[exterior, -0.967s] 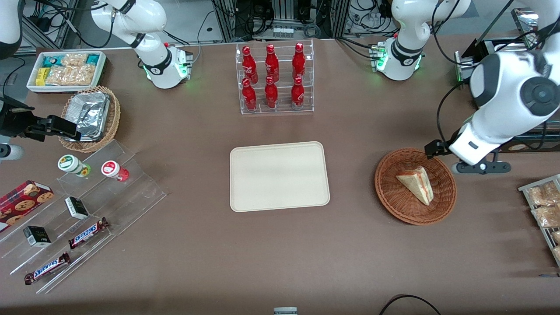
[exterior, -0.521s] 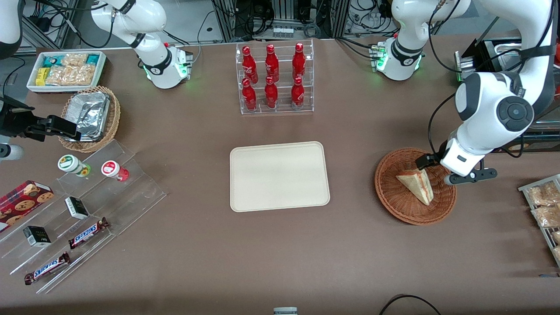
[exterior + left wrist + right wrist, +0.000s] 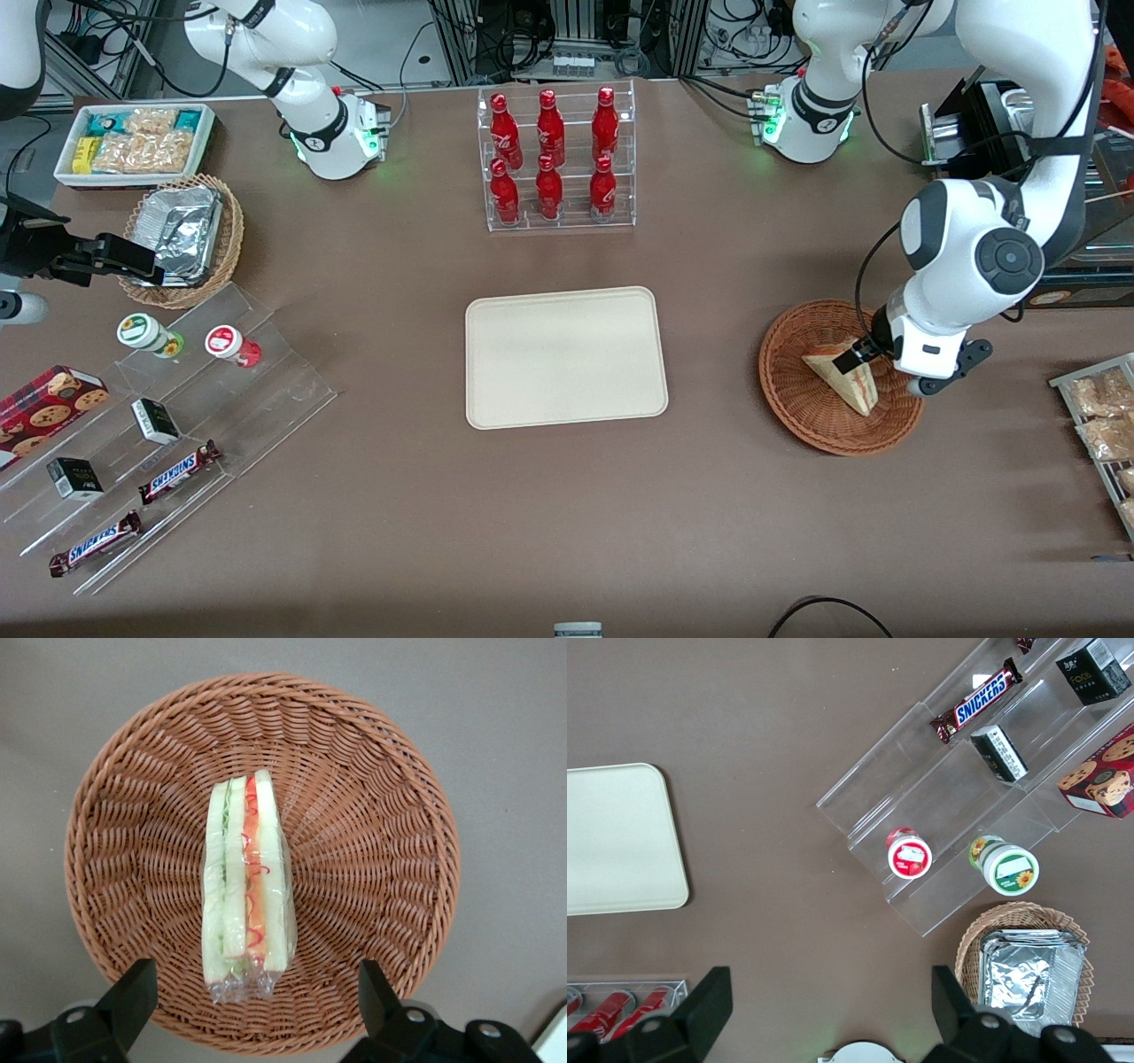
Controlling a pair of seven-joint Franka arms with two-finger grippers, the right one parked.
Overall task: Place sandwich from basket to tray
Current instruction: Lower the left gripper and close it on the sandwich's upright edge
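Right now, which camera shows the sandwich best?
The left wrist view: the sandwich lies unblocked in the basket, filling visible, the open gripper above it. In the front view the arm covers part of it. The right wrist view misses it.

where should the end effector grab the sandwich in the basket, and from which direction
Probably from straight above, closing the fingers on the two broad bread faces of the sandwich at mid-length. It stands on edge in the basket, filling layers facing up, so the flat faces point sideways. The open end effector hangs above it, its fingers spread wider than the wedge, and the wrap looks slippery.
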